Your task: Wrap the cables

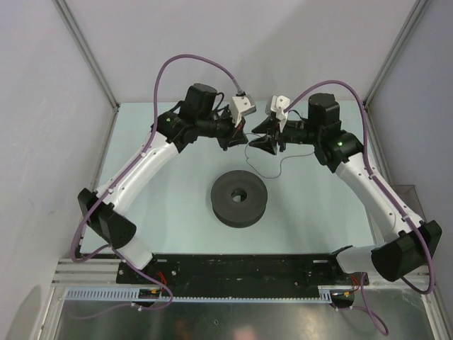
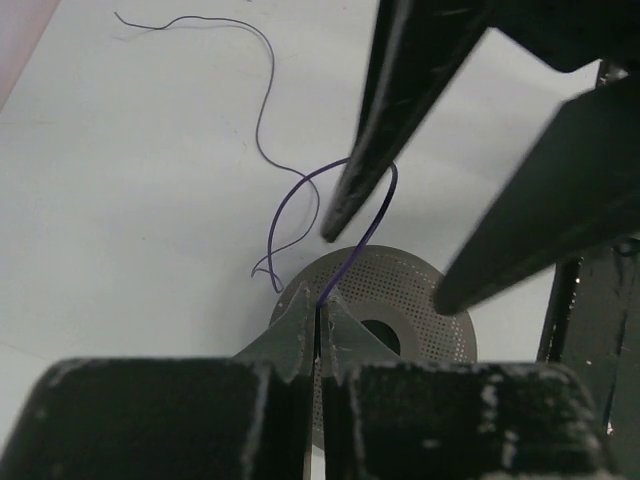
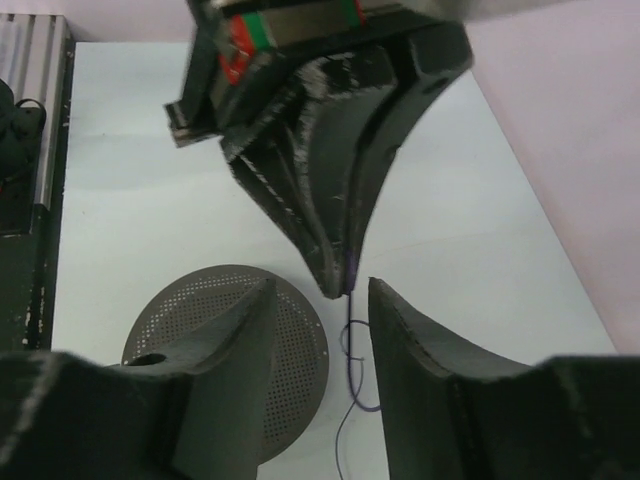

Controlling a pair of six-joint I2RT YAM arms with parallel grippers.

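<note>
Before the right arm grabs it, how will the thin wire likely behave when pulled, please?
Probably very floppy: the wire curls in loose loops past the left fingers pinching it. Likely near weightless, being hair-thin, so it may snag or slip.

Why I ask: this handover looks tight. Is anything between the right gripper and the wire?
Nothing visible does. The left gripper pinches the wire, whose loop runs between the right gripper's open fingers. Only the left tips crowd close.

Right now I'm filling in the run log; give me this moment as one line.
left gripper: shut on wire | right gripper: open at left gripper's tip | spool: flat on table
</note>
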